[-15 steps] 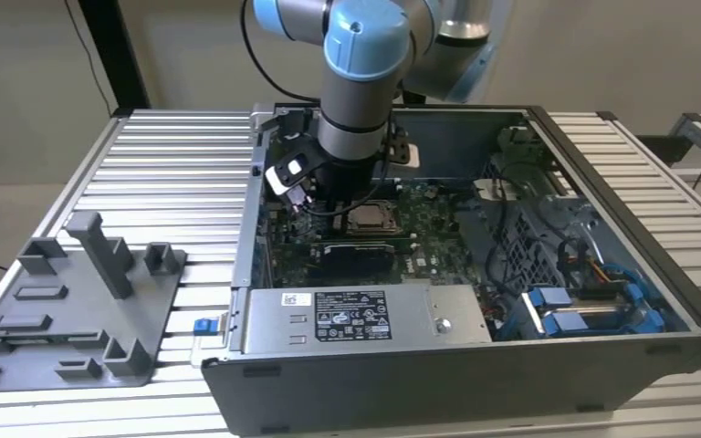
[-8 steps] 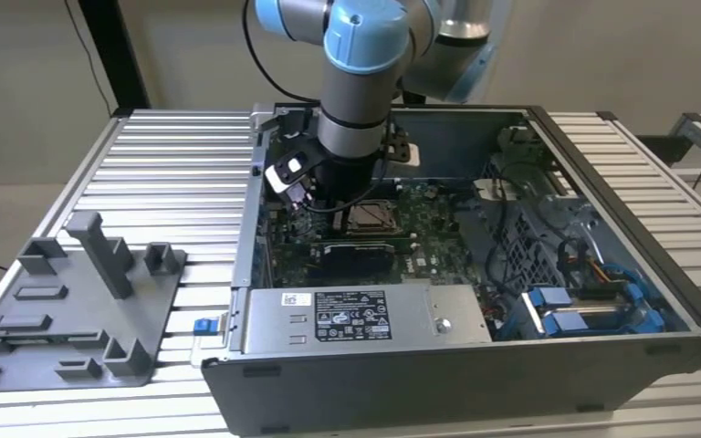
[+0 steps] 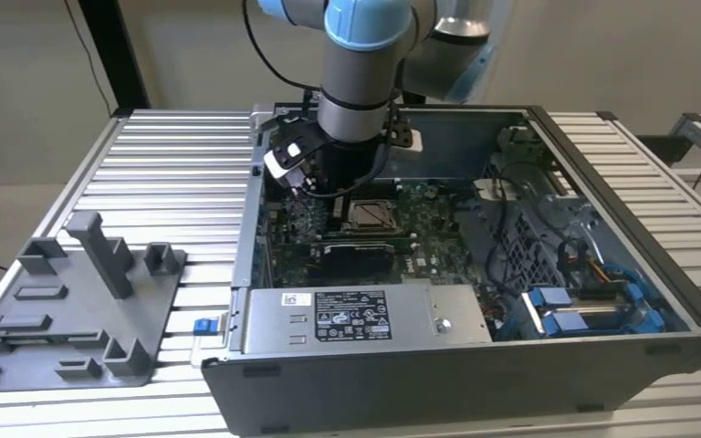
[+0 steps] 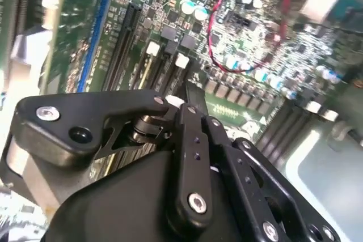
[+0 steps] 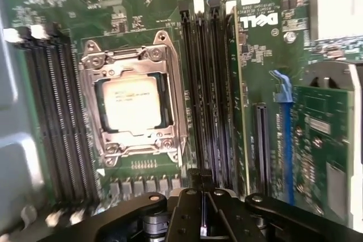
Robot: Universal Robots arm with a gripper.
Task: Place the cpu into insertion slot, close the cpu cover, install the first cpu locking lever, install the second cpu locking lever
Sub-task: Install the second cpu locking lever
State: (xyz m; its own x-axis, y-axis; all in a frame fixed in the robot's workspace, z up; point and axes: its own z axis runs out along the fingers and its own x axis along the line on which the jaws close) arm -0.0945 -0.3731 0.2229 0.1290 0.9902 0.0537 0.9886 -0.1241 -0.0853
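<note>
Just beyond the pincer [image 5: 202, 208] tips, on the green motherboard [image 5: 142, 4]: cpu [image 5: 131, 103] seated flat in insertion slot [image 5: 102, 140], cpu cover [image 5: 173, 92] lowered around it, silver top showing through the window. Pincer fingers pressed together, holding nothing. Expect light, rigid, thin sheet metal with springy levers; fragile contacts beneath. Grip or push at frame edges and lever ends only, never the chip face.
</note>
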